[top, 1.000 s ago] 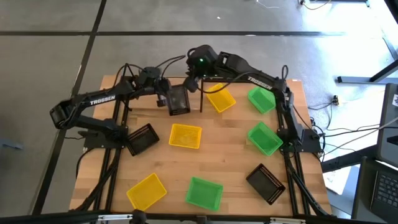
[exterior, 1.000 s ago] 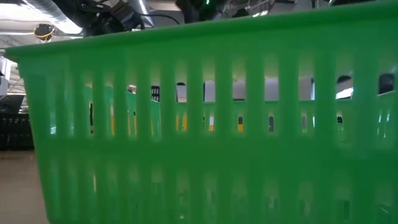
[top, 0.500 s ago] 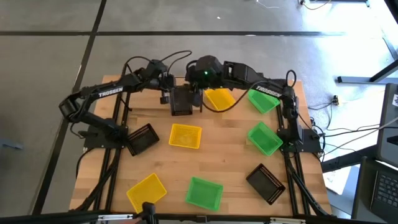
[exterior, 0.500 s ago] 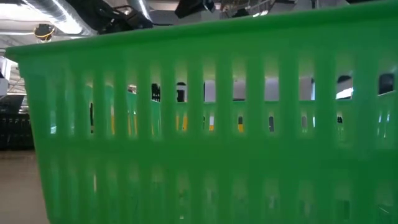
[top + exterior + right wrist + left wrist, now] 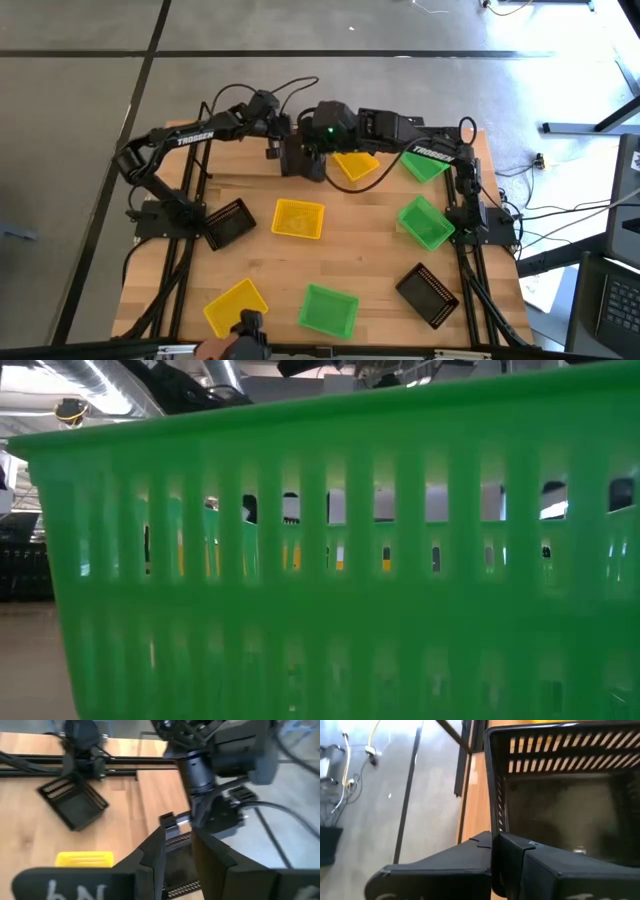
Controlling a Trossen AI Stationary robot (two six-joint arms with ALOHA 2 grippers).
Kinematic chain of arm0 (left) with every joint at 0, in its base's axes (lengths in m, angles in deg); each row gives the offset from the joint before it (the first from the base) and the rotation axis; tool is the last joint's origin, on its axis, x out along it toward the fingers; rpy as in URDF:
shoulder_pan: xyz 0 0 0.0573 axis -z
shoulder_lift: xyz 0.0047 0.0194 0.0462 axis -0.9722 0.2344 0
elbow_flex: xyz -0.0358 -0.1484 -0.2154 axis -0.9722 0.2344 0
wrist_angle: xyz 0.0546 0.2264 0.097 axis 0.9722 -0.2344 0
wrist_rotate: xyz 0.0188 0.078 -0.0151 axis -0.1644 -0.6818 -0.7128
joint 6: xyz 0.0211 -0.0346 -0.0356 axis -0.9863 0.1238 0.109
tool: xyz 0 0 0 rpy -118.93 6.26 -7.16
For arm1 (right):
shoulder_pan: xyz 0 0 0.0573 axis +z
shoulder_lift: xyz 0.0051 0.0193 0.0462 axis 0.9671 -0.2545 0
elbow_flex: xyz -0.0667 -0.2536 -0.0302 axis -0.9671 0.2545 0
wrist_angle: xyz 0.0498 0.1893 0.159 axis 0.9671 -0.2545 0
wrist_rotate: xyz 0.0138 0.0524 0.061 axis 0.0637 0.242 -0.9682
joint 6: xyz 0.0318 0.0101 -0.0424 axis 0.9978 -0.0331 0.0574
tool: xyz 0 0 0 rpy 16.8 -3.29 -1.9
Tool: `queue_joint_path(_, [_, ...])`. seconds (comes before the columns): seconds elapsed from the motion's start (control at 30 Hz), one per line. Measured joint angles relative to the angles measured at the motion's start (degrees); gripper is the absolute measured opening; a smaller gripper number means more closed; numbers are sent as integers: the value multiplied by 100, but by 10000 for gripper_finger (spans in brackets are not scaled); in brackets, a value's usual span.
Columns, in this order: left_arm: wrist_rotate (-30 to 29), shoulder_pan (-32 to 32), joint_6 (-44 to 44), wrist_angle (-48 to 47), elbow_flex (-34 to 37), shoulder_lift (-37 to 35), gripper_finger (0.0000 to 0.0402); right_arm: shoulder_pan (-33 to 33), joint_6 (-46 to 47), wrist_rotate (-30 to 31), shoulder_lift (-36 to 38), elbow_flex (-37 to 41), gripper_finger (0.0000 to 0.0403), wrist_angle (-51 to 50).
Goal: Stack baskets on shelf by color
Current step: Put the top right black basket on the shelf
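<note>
Close up, a green basket (image 5: 330, 550) fills the low view, hiding nearly everything behind. Farther back, at the table's (image 5: 370, 260) far edge, the left gripper (image 5: 495, 865) clamps a black basket's (image 5: 560, 795) rim; the right gripper (image 5: 179, 851) hangs well above it, fingers slightly apart.

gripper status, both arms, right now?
Left end effector: closed on the rim of a black basket, at the table's far edge.
Right end effector: fingers slightly parted, well above the same basket.
</note>
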Motion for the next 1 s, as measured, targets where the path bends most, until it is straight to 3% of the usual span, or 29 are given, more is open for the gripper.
queue_joint_path(0.23, [18, 7, -189, 120, -20, 97, 3, 17, 13, 307, -2, 0, 90, -56])
queue_joint_path(0.4, [-346, 6, -278, 479, -20, 97, 25, 15, 22, 307, -4, 0, 90, -56])
queue_joint_path(0.8, [-337, 4, -470, 549, -16, 100, 69, 15, 22, 308, -9, 0, 90, -54])
queue_joint_path(1.0, [-870, 98, -20, 488, -3, -93, 70, 14, -376, 307, 68, 3, 90, -372])
